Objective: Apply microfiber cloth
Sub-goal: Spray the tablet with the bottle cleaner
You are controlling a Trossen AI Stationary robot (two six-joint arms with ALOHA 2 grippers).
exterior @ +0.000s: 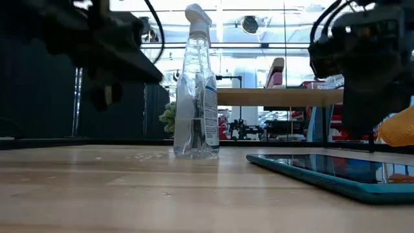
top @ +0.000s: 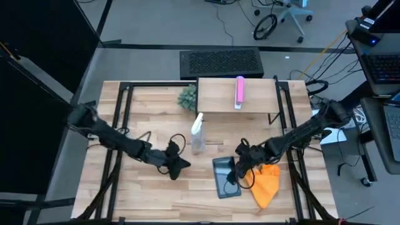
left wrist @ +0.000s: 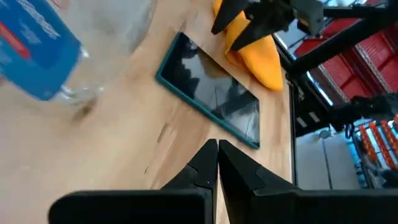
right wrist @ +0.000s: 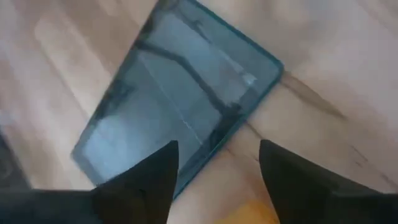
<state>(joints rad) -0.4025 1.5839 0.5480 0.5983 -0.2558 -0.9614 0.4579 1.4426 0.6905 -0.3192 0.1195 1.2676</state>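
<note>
One microfiber cloth [top: 267,184] — bright orange, crumpled | right end effector [right wrist: 214,163] released | left end effector [left wrist: 217,149] clenched, empty

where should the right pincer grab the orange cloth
Take the microfiber cloth at its raised, bunched part nearest the tablet, coming down from above. It lies crumpled beside the tablet's right edge, and the open right pincer is already over that side.
</note>
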